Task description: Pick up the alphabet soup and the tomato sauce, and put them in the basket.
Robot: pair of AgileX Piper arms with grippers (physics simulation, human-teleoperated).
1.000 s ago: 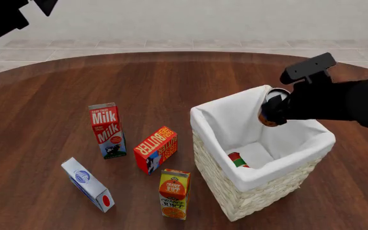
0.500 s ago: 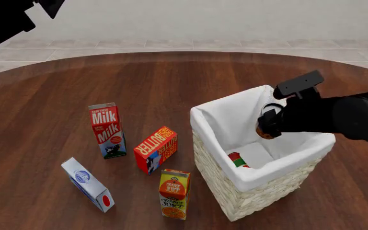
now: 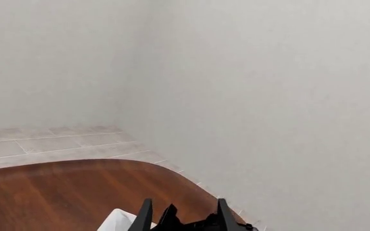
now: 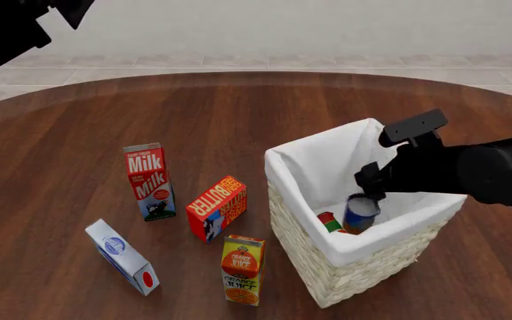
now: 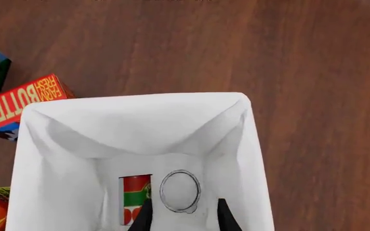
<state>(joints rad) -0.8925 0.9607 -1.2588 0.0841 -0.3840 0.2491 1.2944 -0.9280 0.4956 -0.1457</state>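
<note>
The basket of cream wicker with a white liner stands at the right of the table. Inside it the tomato sauce lies on the floor, red and green. The alphabet soup stands next to it, blue and orange, below my right gripper. In the right wrist view the alphabet soup shows its pale top just past the open right gripper, free of both fingers, beside the tomato sauce within the basket. My left gripper is open, high at the far left, holding nothing.
Left of the basket stand a red milk carton, a butter box, an orange juice carton and a white-and-blue carton lying tilted. The left arm hangs over the table's far left corner.
My right gripper sank lower over the basket and let go of the alphabet soup, which has dropped inside beside the tomato sauce. The left arm drifted slightly right and down.
</note>
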